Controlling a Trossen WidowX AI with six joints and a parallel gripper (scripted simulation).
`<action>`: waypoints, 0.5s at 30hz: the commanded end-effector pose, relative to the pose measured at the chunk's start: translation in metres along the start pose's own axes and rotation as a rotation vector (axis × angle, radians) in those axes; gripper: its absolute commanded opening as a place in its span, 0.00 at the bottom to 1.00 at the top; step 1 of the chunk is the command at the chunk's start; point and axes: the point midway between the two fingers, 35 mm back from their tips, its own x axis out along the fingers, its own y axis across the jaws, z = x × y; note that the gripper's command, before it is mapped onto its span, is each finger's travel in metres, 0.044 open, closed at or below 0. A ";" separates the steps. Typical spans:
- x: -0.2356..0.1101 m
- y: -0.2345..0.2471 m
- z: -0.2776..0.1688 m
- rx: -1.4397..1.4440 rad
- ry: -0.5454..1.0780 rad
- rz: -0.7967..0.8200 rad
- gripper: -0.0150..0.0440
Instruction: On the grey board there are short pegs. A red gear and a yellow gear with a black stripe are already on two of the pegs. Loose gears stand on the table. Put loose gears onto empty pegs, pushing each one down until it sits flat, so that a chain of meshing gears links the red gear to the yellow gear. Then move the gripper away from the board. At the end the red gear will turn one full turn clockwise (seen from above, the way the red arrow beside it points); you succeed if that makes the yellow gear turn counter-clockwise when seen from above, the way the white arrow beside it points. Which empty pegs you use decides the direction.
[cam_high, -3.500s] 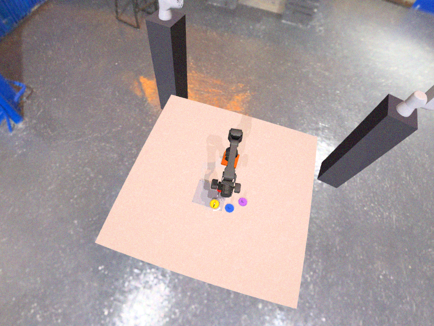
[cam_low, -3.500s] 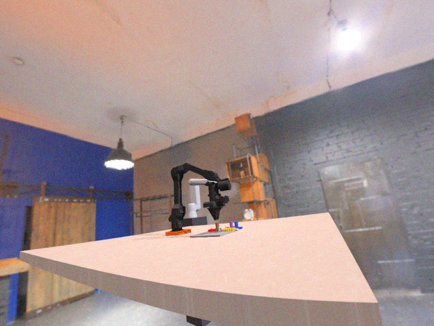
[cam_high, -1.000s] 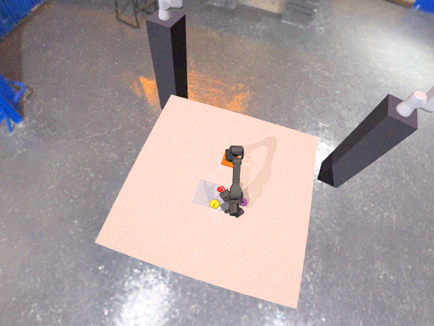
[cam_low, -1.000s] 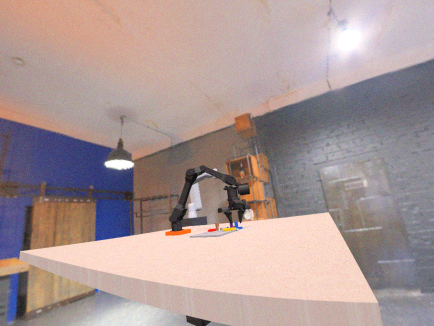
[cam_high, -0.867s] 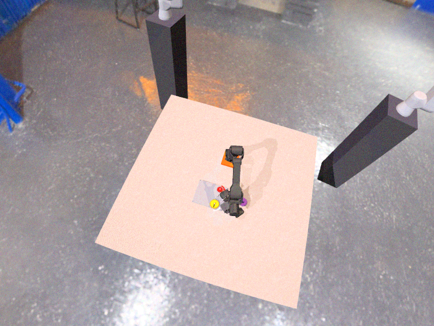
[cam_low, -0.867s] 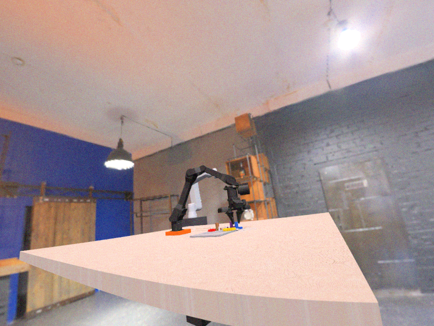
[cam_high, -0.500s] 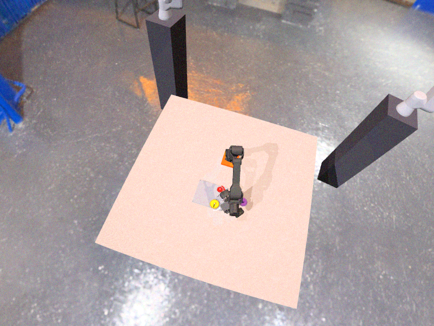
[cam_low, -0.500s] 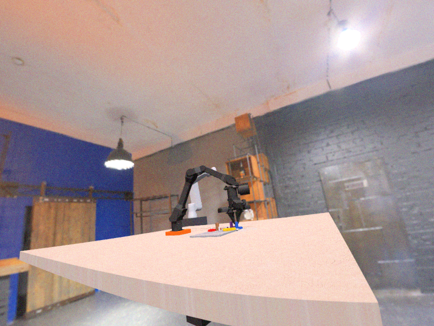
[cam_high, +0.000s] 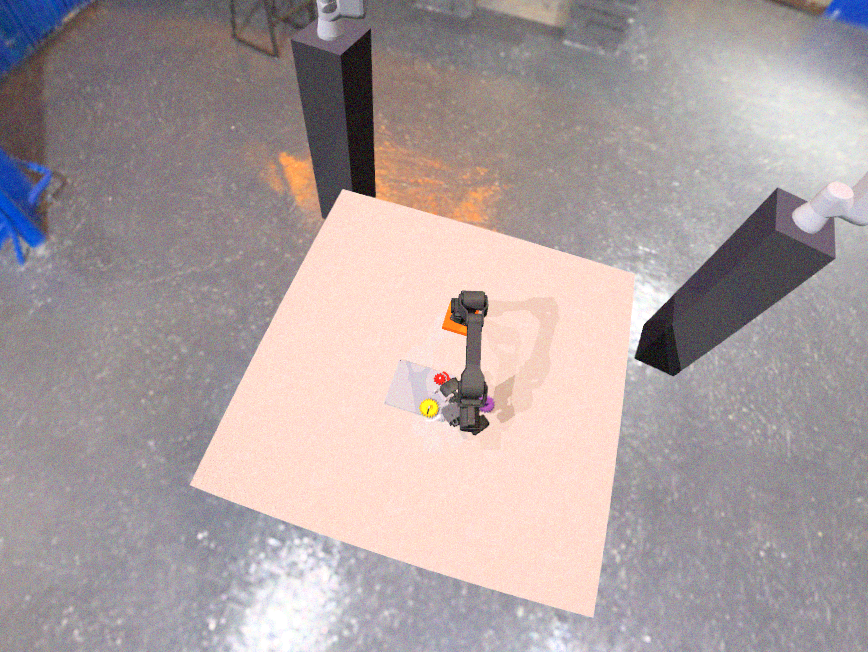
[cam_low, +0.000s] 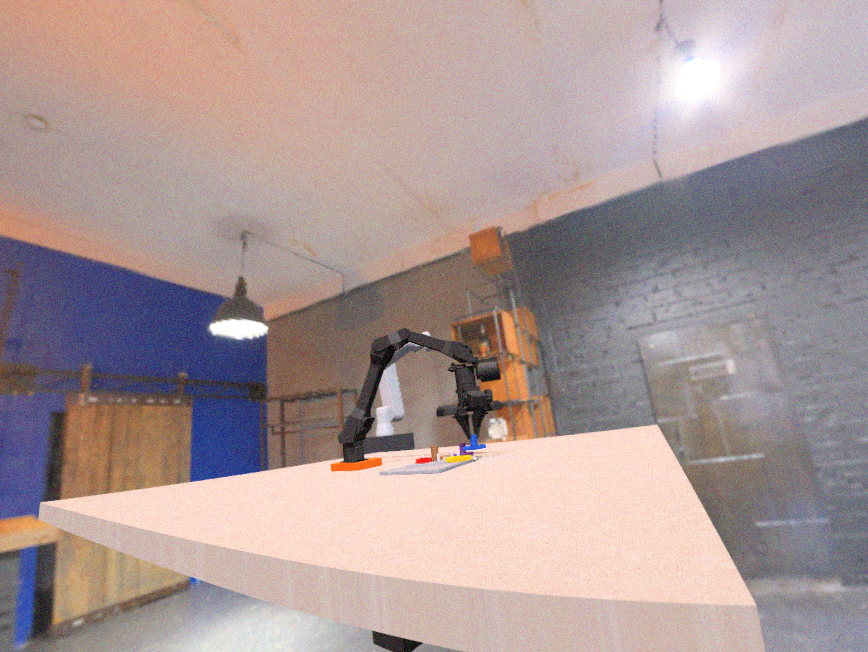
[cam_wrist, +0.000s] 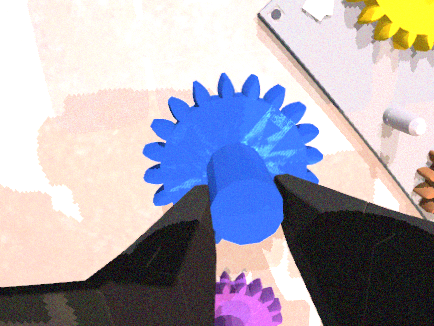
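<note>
My gripper is shut on the upright handle of the blue gear, held a little above the table beside the board. The grey board bears the red gear and the yellow gear. An empty peg stands near the board's edge in the wrist view. A purple gear stands on the table. A brown gear is partly cut off in the wrist view; its seating cannot be told.
The arm's orange base stands near the board. The arm covers part of the board in the top view. A white arrow lies by the yellow gear. Dark pedestals stand beyond the table's edges.
</note>
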 end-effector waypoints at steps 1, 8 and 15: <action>-0.010 0.001 0.002 0.005 -0.006 0.003 0.25; -0.025 0.003 0.003 0.004 -0.008 0.006 0.25; -0.038 0.004 0.004 0.004 -0.007 0.005 0.25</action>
